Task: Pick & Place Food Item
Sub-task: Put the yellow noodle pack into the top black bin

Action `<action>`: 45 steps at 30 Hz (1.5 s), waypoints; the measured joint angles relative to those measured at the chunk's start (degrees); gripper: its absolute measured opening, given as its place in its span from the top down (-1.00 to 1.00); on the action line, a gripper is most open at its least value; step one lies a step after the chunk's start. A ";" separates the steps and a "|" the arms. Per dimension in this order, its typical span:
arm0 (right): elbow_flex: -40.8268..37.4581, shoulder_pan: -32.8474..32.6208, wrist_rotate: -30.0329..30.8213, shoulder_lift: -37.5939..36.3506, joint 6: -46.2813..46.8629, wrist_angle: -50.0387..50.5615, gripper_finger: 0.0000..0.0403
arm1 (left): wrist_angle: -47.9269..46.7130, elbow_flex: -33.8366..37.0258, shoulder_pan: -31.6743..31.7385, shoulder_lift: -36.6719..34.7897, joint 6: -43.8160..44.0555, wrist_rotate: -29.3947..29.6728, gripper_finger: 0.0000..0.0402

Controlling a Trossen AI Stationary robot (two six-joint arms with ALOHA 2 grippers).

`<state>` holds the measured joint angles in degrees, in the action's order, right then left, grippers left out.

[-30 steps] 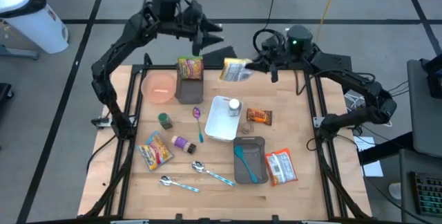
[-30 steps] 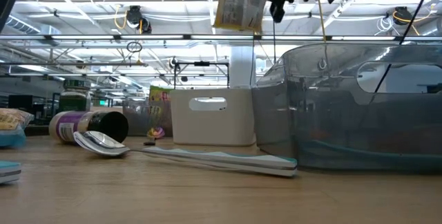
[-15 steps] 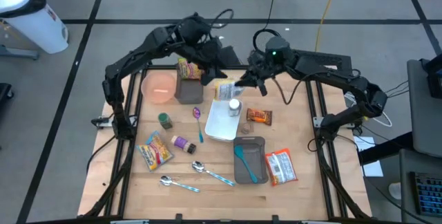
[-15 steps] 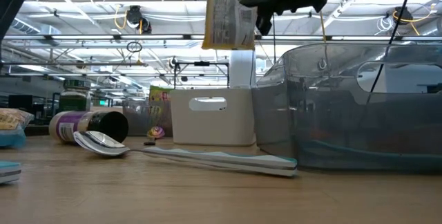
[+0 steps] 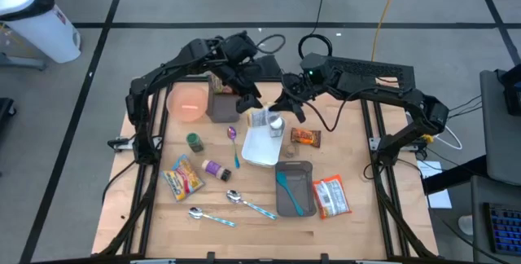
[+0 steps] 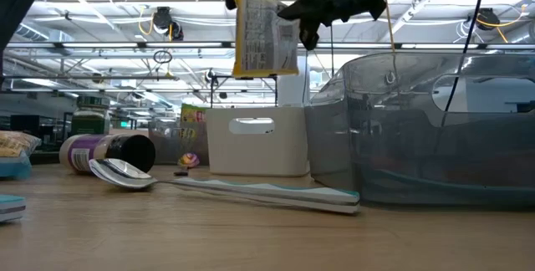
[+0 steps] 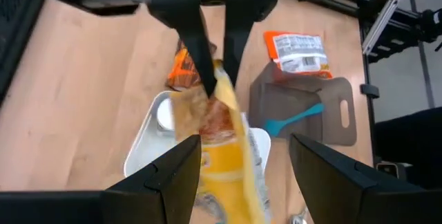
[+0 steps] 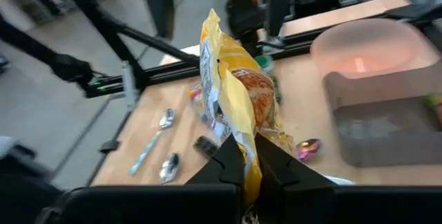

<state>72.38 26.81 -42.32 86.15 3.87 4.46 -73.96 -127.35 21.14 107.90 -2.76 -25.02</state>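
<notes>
Yellow crinkly snack packet (image 5: 262,118) hangs above the white rectangular tray (image 5: 254,147), pinched at its edge by the right gripper (image 5: 285,103).
The left gripper (image 5: 247,101), jaws parted, flanks it; best close squarely before any release.

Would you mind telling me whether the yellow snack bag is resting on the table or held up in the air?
In the air. The yellow snack bag hangs well above the white tray, pinched by the right end effector; the left end effector is open beside it.
</notes>
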 joint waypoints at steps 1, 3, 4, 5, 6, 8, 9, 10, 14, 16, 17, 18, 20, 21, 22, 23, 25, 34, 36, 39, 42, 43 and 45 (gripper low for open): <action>0.00 0.00 0.51 0.00 -0.19 -0.12 1.00 | -0.23 0.00 -0.09 0.39 0.21 0.02 -0.14; 0.00 0.03 0.44 0.00 -0.15 -0.14 1.00 | -0.86 0.00 -0.46 1.27 0.10 -0.25 -0.14; 0.00 0.06 0.44 0.00 -0.14 -0.14 1.00 | -0.94 0.00 -0.70 1.74 0.09 -0.33 -0.14; 0.00 0.06 0.42 0.00 -0.13 -0.14 1.00 | -0.97 0.00 -0.82 1.98 0.09 -0.29 -0.14; -0.01 0.06 0.35 0.00 -0.11 0.09 1.00 | -0.95 0.02 -0.93 2.35 0.07 -0.22 -0.14; -0.02 0.05 0.34 0.01 -0.10 0.12 1.00 | -0.99 0.02 -1.08 2.63 0.13 -0.33 -0.14; -0.02 0.04 0.34 0.02 -0.10 0.09 1.00 | -1.07 0.02 -1.08 2.65 0.24 -0.25 -0.14; -0.02 0.05 0.34 0.00 -0.10 -0.06 1.00 | -1.13 0.02 -1.08 2.69 0.18 0.03 -0.14; -0.02 0.06 0.38 0.00 -0.10 -0.23 1.00 | -1.16 0.02 -1.08 2.69 0.04 1.32 -0.14; -0.02 0.06 0.38 0.00 -0.10 -0.48 1.00 | -1.20 0.02 -1.08 2.69 0.08 1.88 -0.14; -0.02 0.06 0.38 0.00 -0.10 -0.74 1.00 | -1.22 0.02 -1.08 2.69 0.10 2.33 -0.14; -0.02 0.04 0.38 0.00 -0.08 -0.85 1.00 | -1.24 0.02 -1.08 2.69 0.08 2.68 -0.14; -0.02 -0.08 0.42 0.00 -0.08 -1.22 1.00 | -1.26 0.02 -1.08 2.69 0.00 3.41 -0.13; -0.02 -0.19 0.49 0.00 -0.08 -1.42 1.00 | -1.28 0.02 -1.08 2.69 0.00 3.86 -0.10; -0.02 -0.26 0.49 0.00 -0.07 -1.55 1.00 | -1.30 0.02 -1.08 2.69 -0.01 4.18 -0.07; -0.02 -0.28 0.46 0.00 -0.08 -1.62 1.00 | -1.32 0.02 -1.08 2.69 0.00 4.35 -0.02; -0.02 -0.29 0.36 0.00 -0.06 -1.63 1.00 | -1.34 0.02 -1.01 2.69 0.00 4.56 0.10; -0.02 -0.30 0.13 0.00 -0.02 -1.56 1.00 | -1.36 0.02 -0.87 2.69 -0.44 4.79 0.71; -0.04 -0.37 0.21 0.00 0.01 -1.53 1.00 | -1.35 0.02 -0.81 2.69 -1.34 4.75 0.82; -0.09 -0.76 0.32 0.00 -0.01 -1.55 1.00 | -1.39 0.02 -0.82 2.69 -2.40 4.28 0.96; -0.11 -1.27 0.32 0.00 -0.01 -1.96 1.00 | -1.58 0.00 -0.82 2.67 -2.72 3.92 0.96; -0.11 -1.38 0.32 0.00 -0.01 -2.05 1.00 | -1.63 0.01 -0.82 2.64 -2.93 3.80 0.96; -0.11 -1.40 0.32 0.00 -0.01 -2.11 1.00 | -1.63 0.01 -0.84 2.64 -3.40 3.47 0.97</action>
<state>72.27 25.41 -42.00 86.15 3.86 2.35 -75.59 -127.34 20.30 110.54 -6.16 -21.54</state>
